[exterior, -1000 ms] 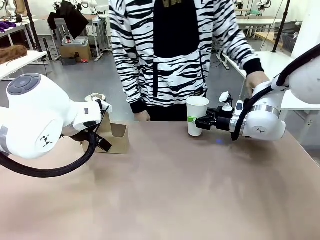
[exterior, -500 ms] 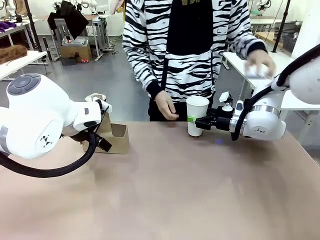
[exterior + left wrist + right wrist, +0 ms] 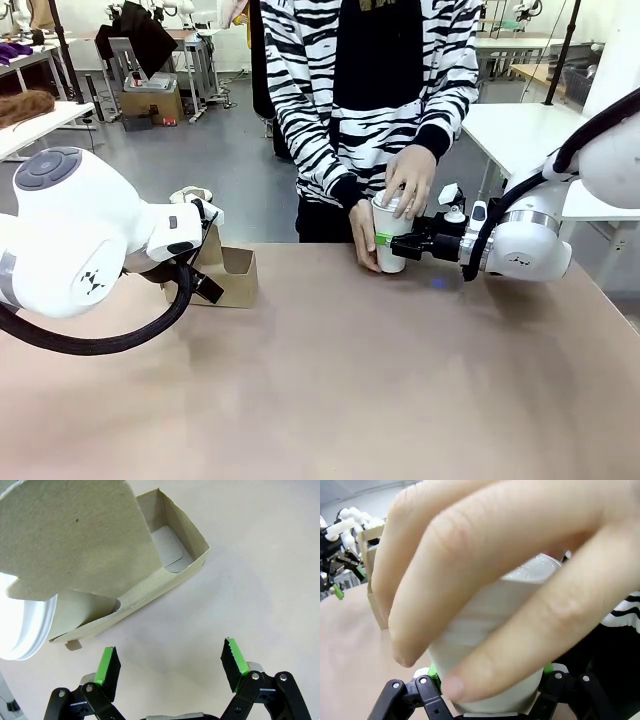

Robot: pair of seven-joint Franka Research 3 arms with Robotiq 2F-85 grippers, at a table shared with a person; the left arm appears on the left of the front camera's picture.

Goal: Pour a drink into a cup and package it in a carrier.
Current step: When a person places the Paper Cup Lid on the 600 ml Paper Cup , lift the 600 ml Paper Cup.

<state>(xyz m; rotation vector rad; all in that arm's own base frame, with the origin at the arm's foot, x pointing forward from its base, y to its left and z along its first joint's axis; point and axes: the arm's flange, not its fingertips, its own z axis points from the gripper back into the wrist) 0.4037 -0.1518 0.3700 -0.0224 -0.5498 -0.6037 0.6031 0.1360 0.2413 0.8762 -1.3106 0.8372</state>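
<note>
1. Front view: the right gripper (image 3: 400, 243) is clamped on the lower wall of a white paper cup (image 3: 393, 232) standing near the far edge of the table (image 3: 350, 380). A person's hand (image 3: 410, 178) covers the cup's mouth and the other hand (image 3: 362, 232) steadies its side, so only part of a white lid shows and any drink inside cannot be made out. The cardboard carrier (image 3: 232, 275) sits well apart, partly hidden behind the left arm (image 3: 70, 240).
2. Left wrist view: the left gripper (image 3: 170, 662) hangs with jaws wide apart and empty, just beside the cardboard carrier (image 3: 150, 587). One slot (image 3: 167, 545) is bare. A white rim (image 3: 25, 630) in the other is cut off at the edge. The thin card looks light and likely to slide, and the handle panel (image 3: 70, 535) seems the soundest hold.
3. Right wrist view: blurred fingers (image 3: 485, 570) hide most of the white paper cup (image 3: 490, 650) between the jaws of the right gripper (image 3: 490, 672). The paper wall probably crushes easily, so a gentle mid-wall grip suits it.
</note>
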